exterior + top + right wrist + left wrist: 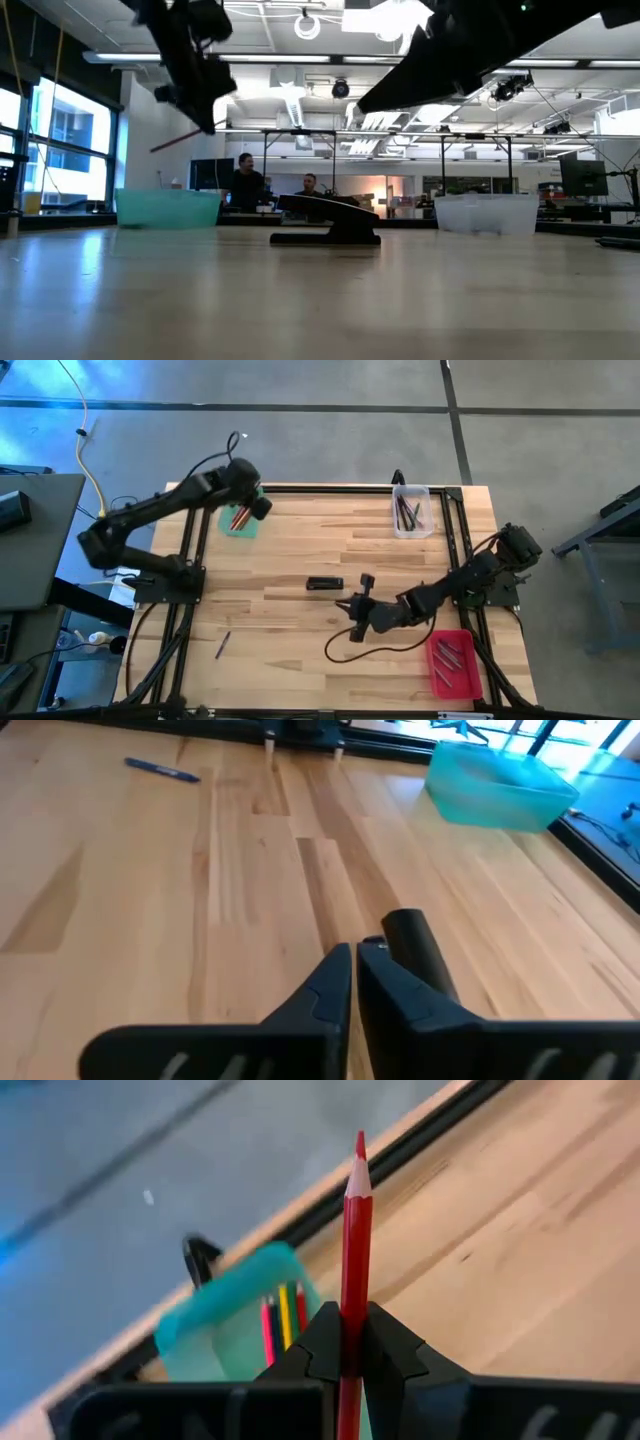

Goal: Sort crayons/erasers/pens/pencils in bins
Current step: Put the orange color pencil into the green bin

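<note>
My left gripper (258,508) hangs over the translucent green bin (240,522) at the far left and is shut on a red pencil (355,1230). Pink, yellow and red pencils (283,1315) lie in that bin. My right gripper (355,605) is shut and empty above the middle of the table. A black stapler (410,945) shows just past its fingertips; I cannot tell whether they touch. The stapler stands on the table to its left. The clear bin (411,510) holds dark pens. The red bin (455,663) holds several sticks. My left gripper pinches the red pencil's shaft (352,1342) between its two fingers. The pencil runs along the fingers, its sharpened tip (359,1145) pointing away past them. It is lifted clear, slanting above the green bin in the low view (180,140).
A blue pen (222,644) lies alone near the table's front left; it also shows in the right wrist view (160,770). A black cable (375,645) loops on the table by the right arm. Black frame rails (330,488) run along the table's edges. People sit in the room beyond (245,180).
</note>
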{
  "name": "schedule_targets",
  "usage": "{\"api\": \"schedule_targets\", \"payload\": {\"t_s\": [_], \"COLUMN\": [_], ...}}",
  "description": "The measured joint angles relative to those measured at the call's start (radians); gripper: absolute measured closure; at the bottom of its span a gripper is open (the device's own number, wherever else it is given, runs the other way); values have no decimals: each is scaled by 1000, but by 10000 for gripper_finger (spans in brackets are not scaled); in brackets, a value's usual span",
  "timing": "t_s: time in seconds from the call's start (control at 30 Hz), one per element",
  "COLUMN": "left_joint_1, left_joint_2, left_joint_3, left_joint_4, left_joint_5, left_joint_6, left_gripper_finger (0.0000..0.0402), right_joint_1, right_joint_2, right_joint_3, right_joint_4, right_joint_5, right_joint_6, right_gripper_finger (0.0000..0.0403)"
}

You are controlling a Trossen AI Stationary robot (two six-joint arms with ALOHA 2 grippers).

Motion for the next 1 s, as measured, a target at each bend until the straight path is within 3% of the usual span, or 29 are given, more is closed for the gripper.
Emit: {"api": "schedule_targets", "payload": {"t_s": [0.17, 0.37, 1.0], "left_joint_1": [154, 248, 272], "left_joint_2": [124, 247, 471], "left_joint_3": [1, 1, 1], "left_joint_4": [-1, 0, 22], "left_joint_5": [133, 149, 140], "left_joint_6": [18, 19, 28], "left_gripper_finger": [398, 398, 391], "right_joint_1": [30, 47, 47], "right_joint_2": [0, 0, 1], "right_joint_3": [0, 0, 0], "right_joint_4": [0, 0, 0], "right_joint_5": [0, 0, 0], "right_joint_6": [-34, -43, -43], "right_gripper_finger": [400, 402, 403]}}
